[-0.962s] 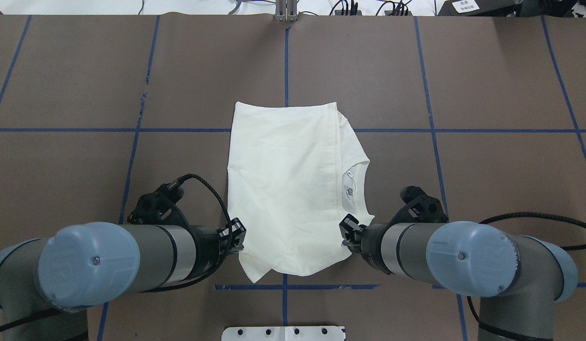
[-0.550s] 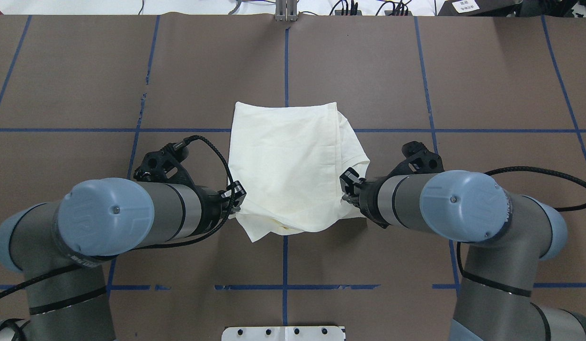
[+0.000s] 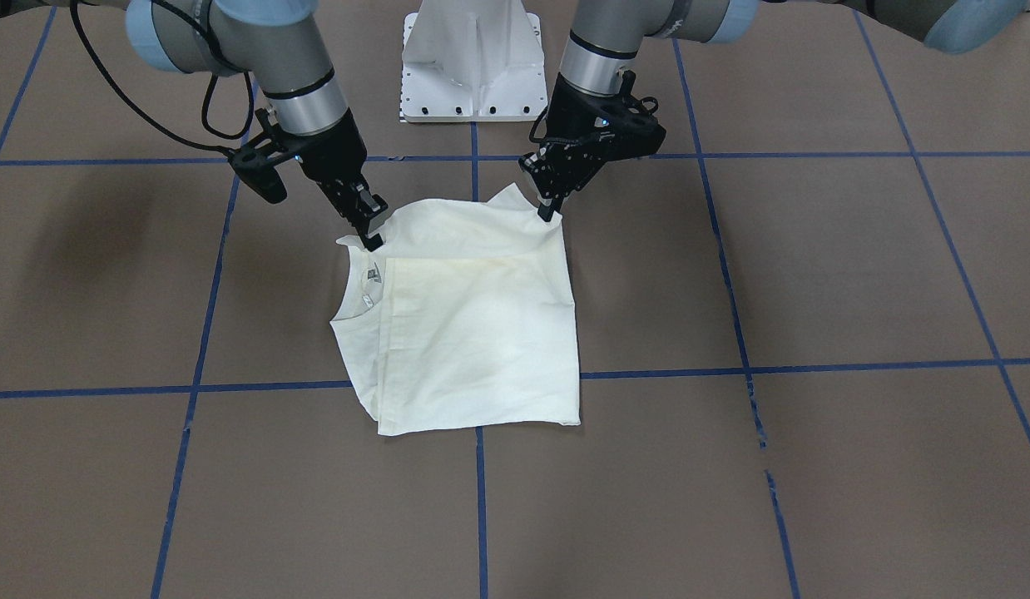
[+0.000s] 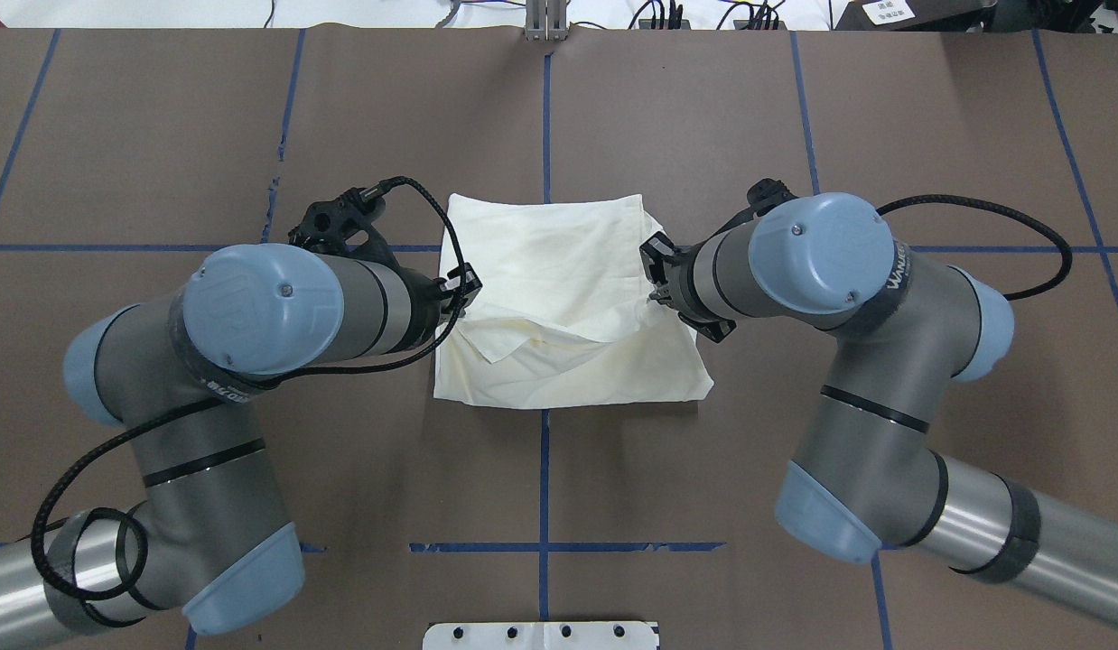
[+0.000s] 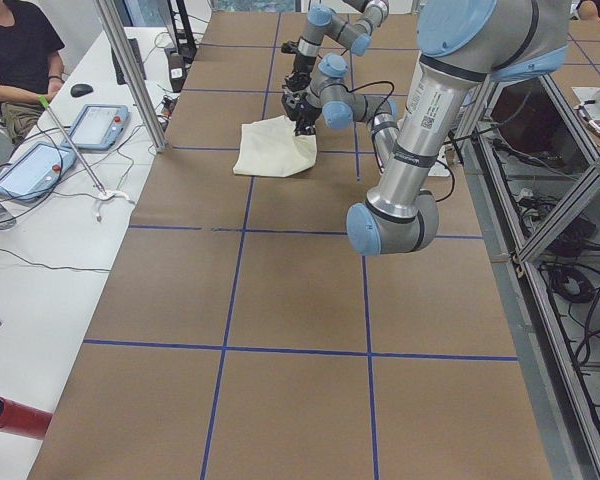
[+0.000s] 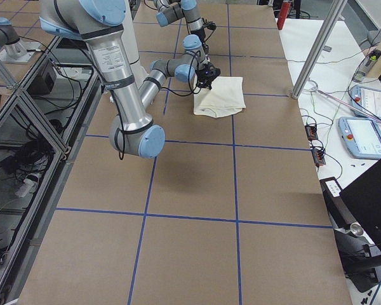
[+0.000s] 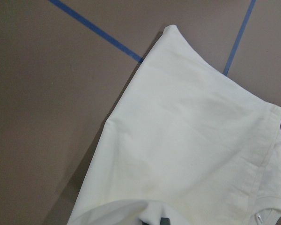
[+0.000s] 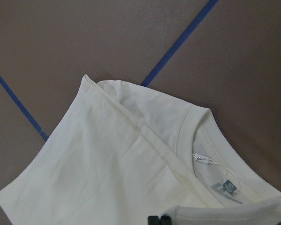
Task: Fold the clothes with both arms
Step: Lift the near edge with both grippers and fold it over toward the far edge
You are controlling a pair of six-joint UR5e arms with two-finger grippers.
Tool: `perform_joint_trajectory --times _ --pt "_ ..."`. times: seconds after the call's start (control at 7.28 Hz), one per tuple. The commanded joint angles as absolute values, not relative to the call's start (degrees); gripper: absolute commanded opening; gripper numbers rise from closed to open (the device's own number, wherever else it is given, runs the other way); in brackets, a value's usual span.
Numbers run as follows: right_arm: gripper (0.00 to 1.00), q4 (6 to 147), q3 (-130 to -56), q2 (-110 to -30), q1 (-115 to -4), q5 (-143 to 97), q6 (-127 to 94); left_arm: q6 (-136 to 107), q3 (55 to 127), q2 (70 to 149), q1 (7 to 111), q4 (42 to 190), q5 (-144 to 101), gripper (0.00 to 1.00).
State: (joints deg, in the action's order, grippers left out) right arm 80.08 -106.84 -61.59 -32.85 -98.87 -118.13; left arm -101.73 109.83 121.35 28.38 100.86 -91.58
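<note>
We have the cream T-shirt (image 4: 559,244) at the middle of the brown table (image 4: 162,135), part folded, and both arms hold it. The left gripper (image 3: 551,210) is closed on one corner of the near edge and the right gripper (image 3: 370,235) is closed on the other. That edge is held off the table, strung between them and sagging in the middle. Taking 12 o'clock as straight away from the robot in the overhead view, the held edge runs 9 to 3 o'clock. The left gripper is at its 9 o'clock end and the right gripper at its 3 o'clock end. What matters for the coming move is the shirt's far edge, which lies flat at 12 o'clock from both grippers and roughly parallel to the held edge. The crease already formed rests on the table at 6 o'clock from them. The right gripper sits a little nearer that far edge than the left, so the held edge is slightly skewed. We judge that the next move takes both grippers on towards 12 o'clock and down, evening out the skew so the edges meet. The collar (image 8: 192,123) opens towards 3 o'clock, on the right arm's side, so we take the collar-to-hem axis to lie 3 to 9 o'clock, across the direction of the fold. No print shows.
</note>
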Motion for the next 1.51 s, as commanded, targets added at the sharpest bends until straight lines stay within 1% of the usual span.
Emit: perform_joint_trajectory --times 0.0,0.27,0.55,0.69,0.82,0.96,1.24,1.37 --pt "0.00 79.46 -97.68 -56.97 -36.02 -101.33 -115.67 -99.15 100.95 124.26 31.63 107.11 -91.58 0.00" --pt "0.00 69.92 -88.02 -55.81 -38.22 -103.96 -114.43 -94.42 93.38 126.55 33.04 112.48 -91.23 0.00" --pt "0.00 69.26 -79.67 -50.74 -39.99 -106.17 -111.19 -90.90 85.21 130.33 34.71 117.74 -91.23 0.00" --pt "0.00 69.26 -76.50 -49.32 -40.43 -106.26 -109.09 -88.88 83.17 130.43 35.41 120.30 -91.23 0.00" --pt "0.00 69.17 -74.12 -48.09 -40.52 -106.26 -108.38 -87.29 81.40 131.21 36.03 120.93 -91.23 0.12" --pt "0.00 69.26 -73.40 -47.47 -40.52 -106.26 -108.37 -85.62 80.43 131.92 36.47 121.02 -91.23 0.21" --pt "0.00 69.17 -72.42 -47.02 -40.87 -106.26 -107.67 -83.15 80.33 131.84 38.75 124.00 -91.49 0.32" --pt "0.00 69.17 -72.42 -46.85 -41.04 -106.35 -107.41 -82.97 80.77 131.84 40.15 125.23 -91.76 0.46"
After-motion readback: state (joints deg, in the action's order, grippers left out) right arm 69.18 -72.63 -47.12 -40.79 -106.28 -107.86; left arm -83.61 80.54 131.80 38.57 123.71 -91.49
